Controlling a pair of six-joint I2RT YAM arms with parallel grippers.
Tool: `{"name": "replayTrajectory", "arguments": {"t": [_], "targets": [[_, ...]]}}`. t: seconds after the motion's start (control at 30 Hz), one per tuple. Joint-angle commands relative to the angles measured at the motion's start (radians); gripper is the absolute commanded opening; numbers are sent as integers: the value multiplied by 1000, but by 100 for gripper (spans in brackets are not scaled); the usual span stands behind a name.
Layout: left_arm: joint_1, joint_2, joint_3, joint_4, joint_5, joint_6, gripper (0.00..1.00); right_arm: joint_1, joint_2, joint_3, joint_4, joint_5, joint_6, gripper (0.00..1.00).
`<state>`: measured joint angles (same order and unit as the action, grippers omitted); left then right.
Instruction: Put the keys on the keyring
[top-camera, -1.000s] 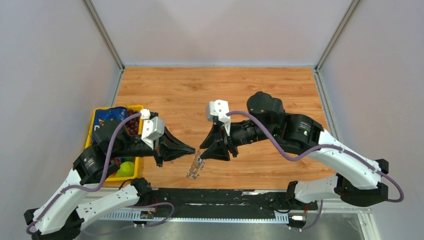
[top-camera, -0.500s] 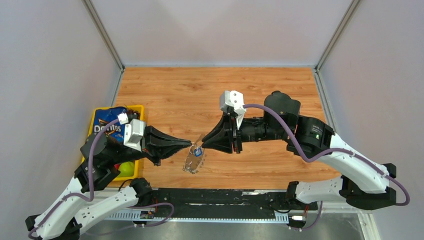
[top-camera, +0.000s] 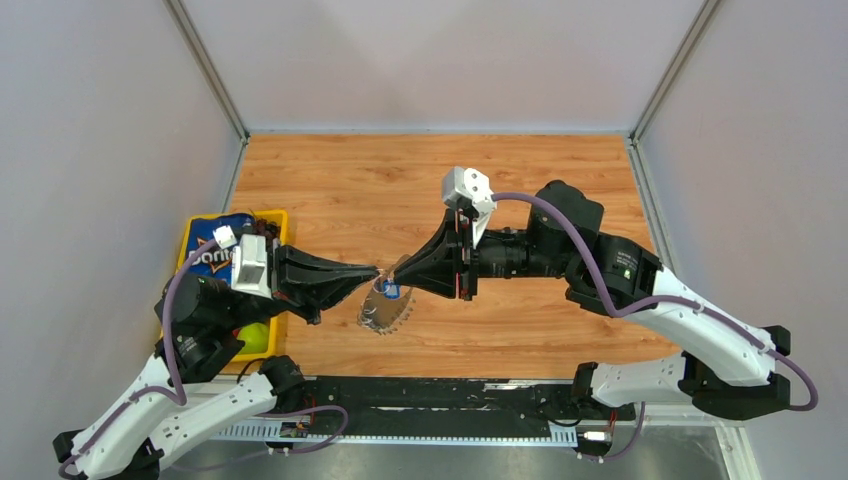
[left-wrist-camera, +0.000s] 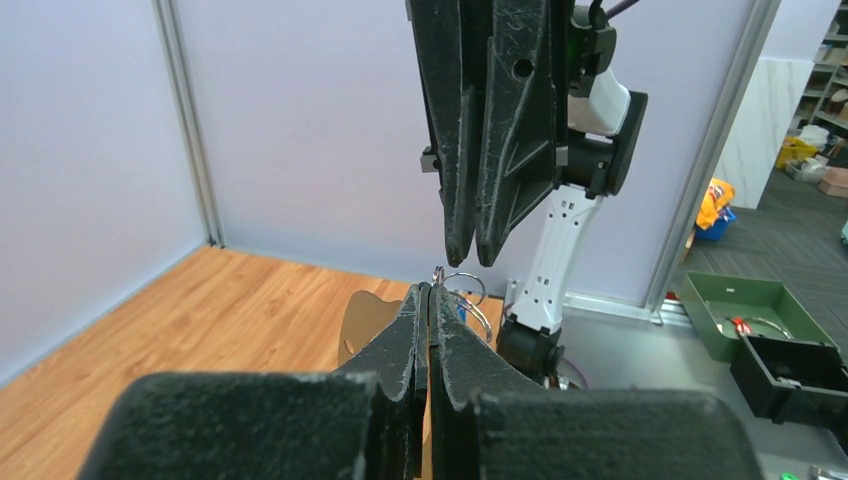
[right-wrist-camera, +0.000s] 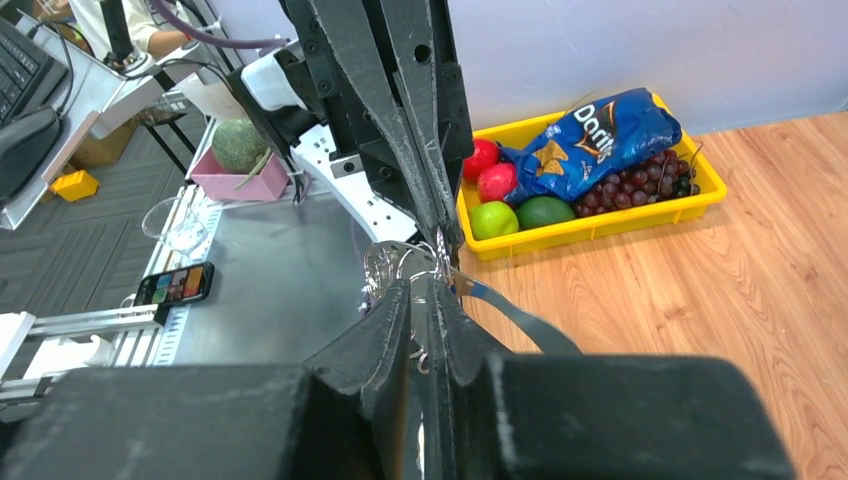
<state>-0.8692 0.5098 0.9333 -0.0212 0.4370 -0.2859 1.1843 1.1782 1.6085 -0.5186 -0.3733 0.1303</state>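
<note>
From above, my left tool (top-camera: 372, 270) and right tool (top-camera: 398, 272) meet tip to tip at lower centre over the table (top-camera: 520, 180). The keyring (top-camera: 383, 312) hangs below them, the blue-headed key (top-camera: 392, 291) at its top. Threading is in hand. The left wrist view shows my left tool pinched on the ring's wire. The right wrist view shows my right tool closed too, I judge on the key; next it needs feeding along the wire. The yellow tray (right-wrist-camera: 650, 215) of fruit sits at the left, out of the way.

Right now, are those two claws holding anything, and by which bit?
Both appear shut on the keyring: the left claw and right claw pinch its upper rim, tips nearly meeting. The blue key shows just beneath them.
</note>
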Motion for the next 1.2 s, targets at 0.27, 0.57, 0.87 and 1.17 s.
{"name": "replayTrajectory", "arguments": {"t": [0.27, 0.57, 0.87, 1.17], "targets": [[2, -10, -4, 114, -11, -25, 0, 5, -4, -14, 145, 22, 55, 13], [1, -12, -8, 126, -13, -34, 0, 5, 7, -19, 172, 20, 62, 13], [1, -14, -8, 132, -22, -39, 0, 5, 28, -23, 183, 3, 62, 12], [1, -19, -11, 159, -45, -45, 0, 5, 5, -74, 198, -4, 65, 10]]}}
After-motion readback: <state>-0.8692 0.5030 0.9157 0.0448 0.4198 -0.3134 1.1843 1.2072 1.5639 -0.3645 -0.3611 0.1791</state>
